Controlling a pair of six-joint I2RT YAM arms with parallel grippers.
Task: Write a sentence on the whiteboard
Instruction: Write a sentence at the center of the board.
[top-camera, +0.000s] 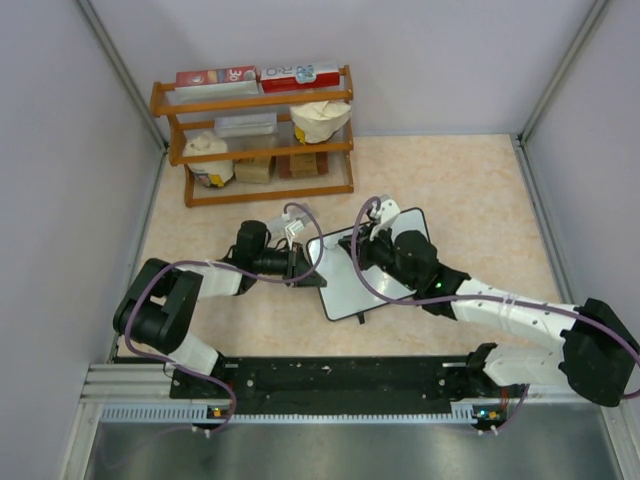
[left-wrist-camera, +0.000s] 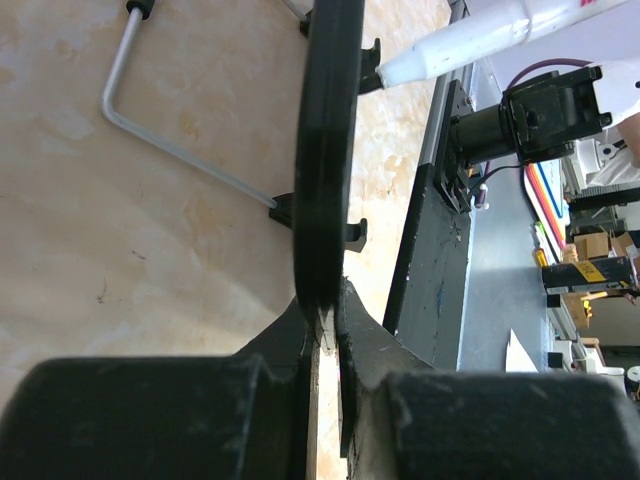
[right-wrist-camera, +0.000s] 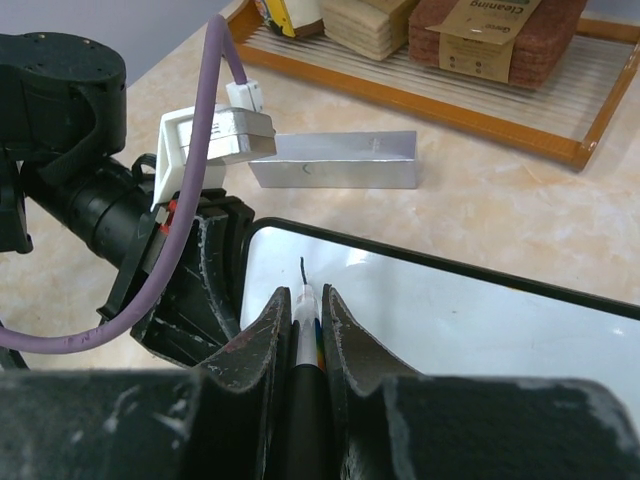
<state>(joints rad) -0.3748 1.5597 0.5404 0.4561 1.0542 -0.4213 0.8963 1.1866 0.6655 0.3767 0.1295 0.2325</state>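
The whiteboard (top-camera: 352, 288) stands tilted on the table, white with a thin black frame. My left gripper (top-camera: 313, 263) is shut on its left edge; in the left wrist view the board (left-wrist-camera: 325, 150) stands edge-on between the pads of that gripper (left-wrist-camera: 330, 322). My right gripper (top-camera: 360, 243) is shut on a marker (right-wrist-camera: 306, 318), white near the tip and black behind. The tip touches the board (right-wrist-camera: 460, 310) near its left corner. Of the sentence only one short black stroke (right-wrist-camera: 304, 268) shows. The marker also shows in the left wrist view (left-wrist-camera: 470, 40).
A wooden shelf rack (top-camera: 255, 130) with boxes, bags and sponges stands at the back left. A silvery, metal-like piece (right-wrist-camera: 335, 160) lies between the rack and the board. The board's bent wire stand (left-wrist-camera: 170, 140) stands on the table. Grey walls close both sides.
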